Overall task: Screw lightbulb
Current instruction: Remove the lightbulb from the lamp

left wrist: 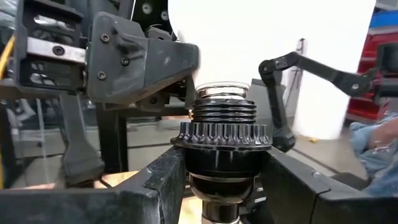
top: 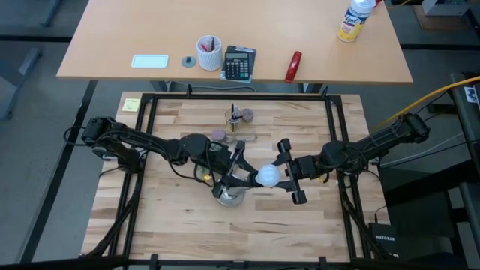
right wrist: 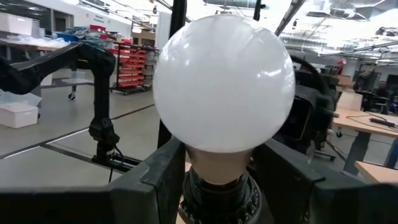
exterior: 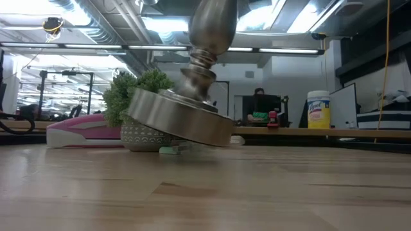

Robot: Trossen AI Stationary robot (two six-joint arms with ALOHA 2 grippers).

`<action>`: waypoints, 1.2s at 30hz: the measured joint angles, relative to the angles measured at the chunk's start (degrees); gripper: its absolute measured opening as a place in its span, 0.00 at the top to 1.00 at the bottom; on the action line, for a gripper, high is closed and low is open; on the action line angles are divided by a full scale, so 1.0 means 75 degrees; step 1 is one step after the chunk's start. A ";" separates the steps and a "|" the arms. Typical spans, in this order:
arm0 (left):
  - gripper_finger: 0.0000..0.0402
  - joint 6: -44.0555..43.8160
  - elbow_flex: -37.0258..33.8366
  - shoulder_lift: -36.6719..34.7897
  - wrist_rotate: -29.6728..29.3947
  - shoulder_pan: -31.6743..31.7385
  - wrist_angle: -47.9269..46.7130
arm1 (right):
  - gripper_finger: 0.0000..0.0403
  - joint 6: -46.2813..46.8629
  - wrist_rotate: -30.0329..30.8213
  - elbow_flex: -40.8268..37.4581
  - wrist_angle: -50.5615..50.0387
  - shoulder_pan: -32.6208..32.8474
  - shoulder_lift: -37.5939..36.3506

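Gripping the stand's socket [left wrist: 225, 155], the left gripper [top: 234, 174] tilts the stand [exterior: 186, 115], while the right gripper [top: 289, 174] clasps the bulb [top: 268, 176] seated in that socket, a small pot [top: 240, 116] behind.

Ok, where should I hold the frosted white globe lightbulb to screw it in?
Grip the frosted white globe lightbulb by its pale neck under the sphere, where the right tool flanks it, side-on from the right arm's side. Silvery threads show above the black socket, which the left tool clamps. The silver stand is tipped, so square to the bulb's axis.
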 joint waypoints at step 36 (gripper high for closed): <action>0.58 0.0465 0.0000 0.0076 -0.1118 -0.0108 -0.0037 | 0.54 0.0905 0.1165 0.0003 0.0861 0.0016 0.0682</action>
